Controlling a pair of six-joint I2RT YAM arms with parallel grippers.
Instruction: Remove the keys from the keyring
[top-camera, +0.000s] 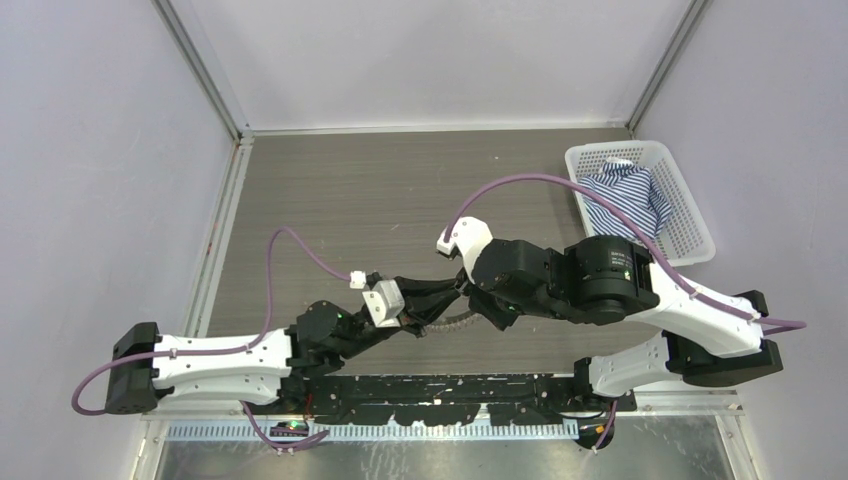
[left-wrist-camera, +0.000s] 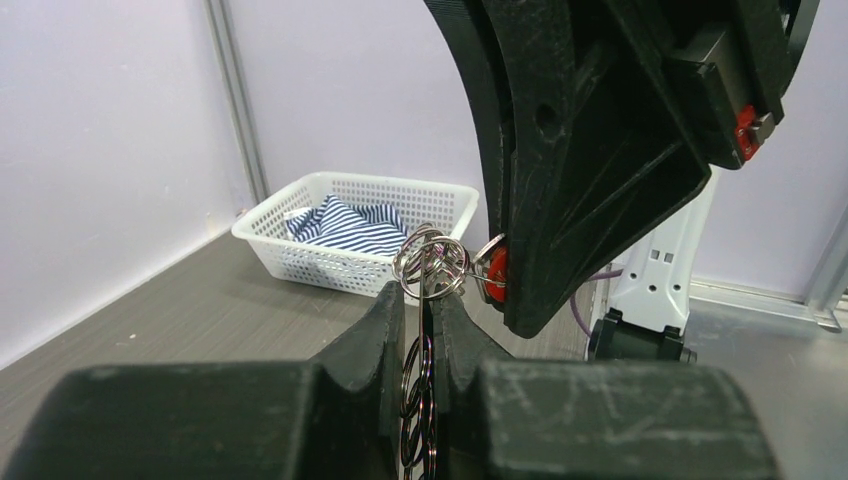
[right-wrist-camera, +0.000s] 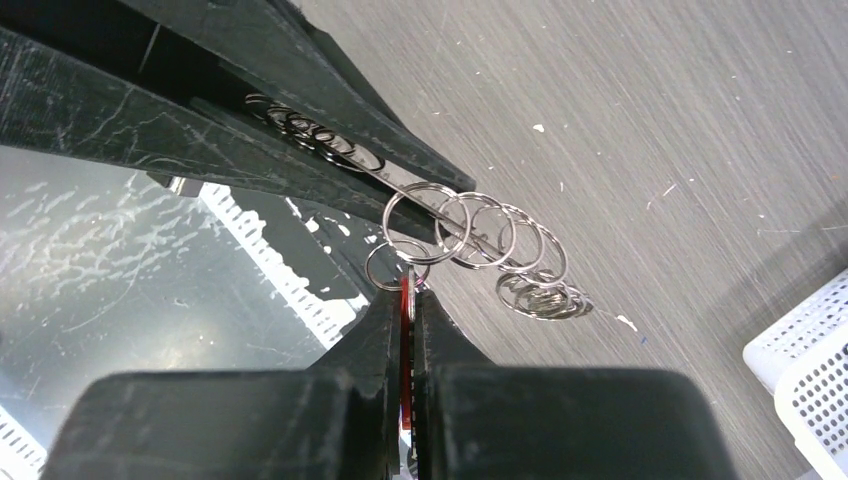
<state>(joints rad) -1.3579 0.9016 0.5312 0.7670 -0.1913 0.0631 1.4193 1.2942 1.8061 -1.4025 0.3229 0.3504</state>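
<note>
**A:** Where the 2 arms meet over the middle of the bench (right-wrist-camera: 650, 120), what is the left gripper (left-wrist-camera: 425, 305) doing?

**B:** It is clamped on the keyring (top-camera: 450, 322); its 2 fingers are pressed together with the thin metal running down between them.

**A:** And the keys (right-wrist-camera: 480, 232)?

**B:** In the right wrist view they show as a row of small silvery loops strung side by side, sticking out past the left fingertips; they hang clear of the bench.

**A:** The right gripper (right-wrist-camera: 405, 290)?

**B:** Closed as well; it pinches the red-headed key (left-wrist-camera: 495, 268), which sits by the middle of the silvery row, so the 2 grippers are nearly tip to tip.

**A:** Anything else on the bench?

**B:** 1 white basket (left-wrist-camera: 300, 255) by the right edge towards the far corner; a blue-and-white striped cloth (left-wrist-camera: 350, 225) lies in it, well apart from the grippers.
</note>
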